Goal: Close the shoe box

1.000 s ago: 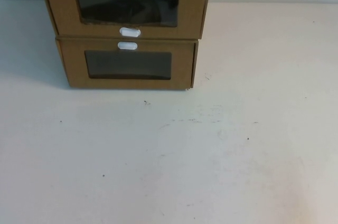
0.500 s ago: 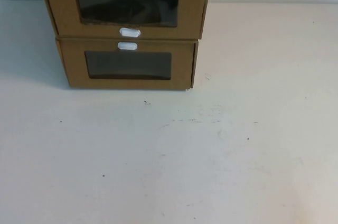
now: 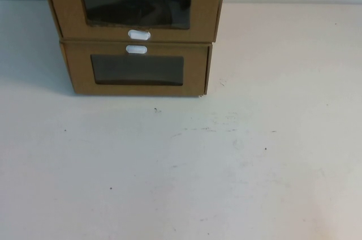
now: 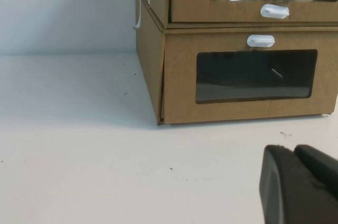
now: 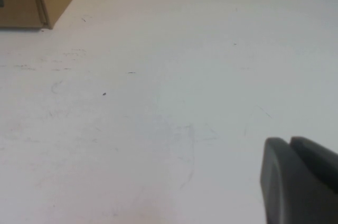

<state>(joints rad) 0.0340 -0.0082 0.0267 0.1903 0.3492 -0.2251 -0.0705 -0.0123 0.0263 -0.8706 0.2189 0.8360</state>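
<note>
The left pincer [image 4: 301,182] shows only in the left wrist view, as a dark finger tip at the picture's corner, low over the tabletop [image 4: 79,145] and near the front of the lower box; it holds nothing that can be seen, and whether it is spread or closed cannot be told. The right pincer [image 5: 298,179] likewise appears only in its own wrist view, one dark tip over bare tabletop, well apart from the boxes, with only a cardboard corner in that picture; how it is set cannot be told either. Neither pincer nor arm appears in the high view.

The high view shows where the boxes stand: two brown cardboard boxes stacked at the far left of the tabletop. The shoe box [image 3: 134,7] is the upper one, its window above its white pull tab [image 3: 139,34]; its top edge is cut off by the frame. Its drawer front sits roughly level with its shell. Beneath it is the lower box [image 3: 136,69], with its own white tab [image 3: 136,49] above its window. The two tabs lie just beside one another, one over the other.

The left wrist view adds the boxes' side wall and a bright curved reflection in the upper window; what lies inside either box is too dark to make out.
</note>
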